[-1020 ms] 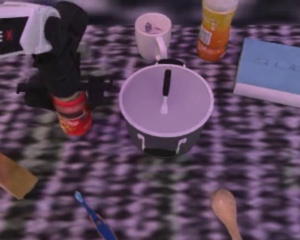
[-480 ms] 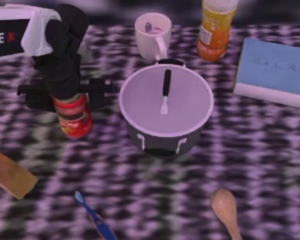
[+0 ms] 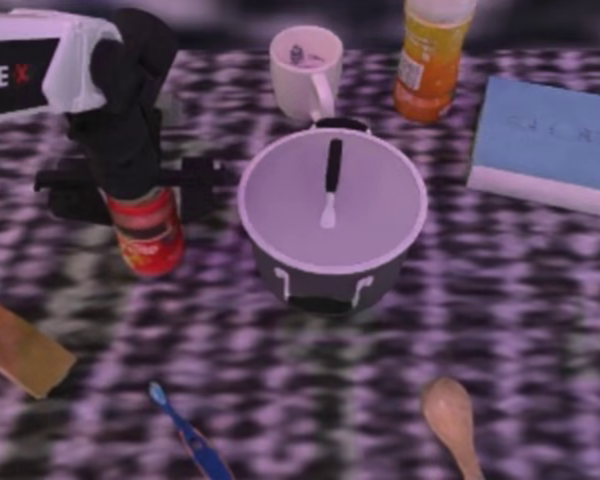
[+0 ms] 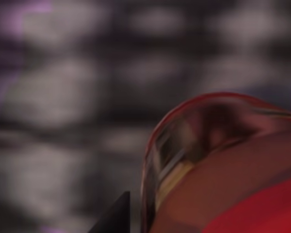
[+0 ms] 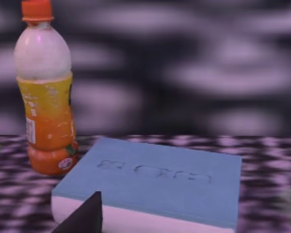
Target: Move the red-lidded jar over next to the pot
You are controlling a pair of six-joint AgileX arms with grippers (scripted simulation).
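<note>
The left hand [image 3: 130,190] is sitting directly over the small cylindrical red-lidded jar [image 3: 147,232] on the left part of the counter [image 3: 500,300], and the black arm is covering the jar's lid in the top view, so only the red and yellow label is showing below it. Whether the fingers are pressing the jar's sides I cannot tell; the wrist body is hiding them. In the left wrist view the jar [image 4: 223,170] is filling the lower right of the frame very close up, blurred, with one dark fingertip [image 4: 114,218] edging in beside it. The jar is standing just left of the large round dark grey pot [image 3: 332,222], apart from it. A black-handled utensil [image 3: 331,183] is lying inside the pot. The right hand is out of the top view; its wrist view is showing two dark fingers [image 5: 85,216] at the frame's edges, before a pale blue book [image 5: 155,187] and a tall orange bottle [image 5: 46,97].
</note>
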